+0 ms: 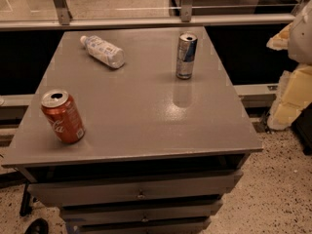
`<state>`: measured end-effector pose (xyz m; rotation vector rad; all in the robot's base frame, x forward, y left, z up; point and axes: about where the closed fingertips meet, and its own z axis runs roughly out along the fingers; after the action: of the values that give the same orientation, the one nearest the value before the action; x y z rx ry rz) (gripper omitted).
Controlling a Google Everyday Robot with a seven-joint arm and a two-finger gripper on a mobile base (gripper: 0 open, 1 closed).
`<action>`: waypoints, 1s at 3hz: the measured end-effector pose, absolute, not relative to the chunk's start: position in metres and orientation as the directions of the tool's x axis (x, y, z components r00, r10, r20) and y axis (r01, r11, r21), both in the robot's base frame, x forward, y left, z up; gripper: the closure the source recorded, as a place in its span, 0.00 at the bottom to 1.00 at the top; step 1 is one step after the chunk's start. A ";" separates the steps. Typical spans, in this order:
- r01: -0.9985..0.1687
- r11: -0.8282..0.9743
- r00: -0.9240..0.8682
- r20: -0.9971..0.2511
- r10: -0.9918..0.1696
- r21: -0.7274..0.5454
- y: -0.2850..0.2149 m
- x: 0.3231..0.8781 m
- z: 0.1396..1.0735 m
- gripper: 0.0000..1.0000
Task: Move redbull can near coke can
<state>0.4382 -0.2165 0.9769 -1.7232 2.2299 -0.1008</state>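
The redbull can (186, 55) is seen ungrasped at upper centre, well apart from the coke can (62, 116) at lower left. The gripper (298, 38) is seen at the right edge, its state not discernible; a reach is called for.

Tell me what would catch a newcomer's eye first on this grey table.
The red coke can stands out most, upright near the front-left corner of the grey table. Diagonally across, the slim redbull can stands upright toward the far right, and a clear plastic bottle lies on its side at the far left. The gripper is in view at the right edge.
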 end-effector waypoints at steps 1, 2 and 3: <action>-0.930 0.270 -0.221 -0.207 -0.953 -0.248 -0.216 0.438 0.977 0.00; -0.916 0.302 -0.233 -0.264 -0.936 -0.264 -0.218 0.452 0.968 0.00; -0.884 0.399 -0.277 -0.415 -0.867 -0.245 -0.225 0.494 0.925 0.00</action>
<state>0.4937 -0.2249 0.9249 -1.4931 2.1770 0.0464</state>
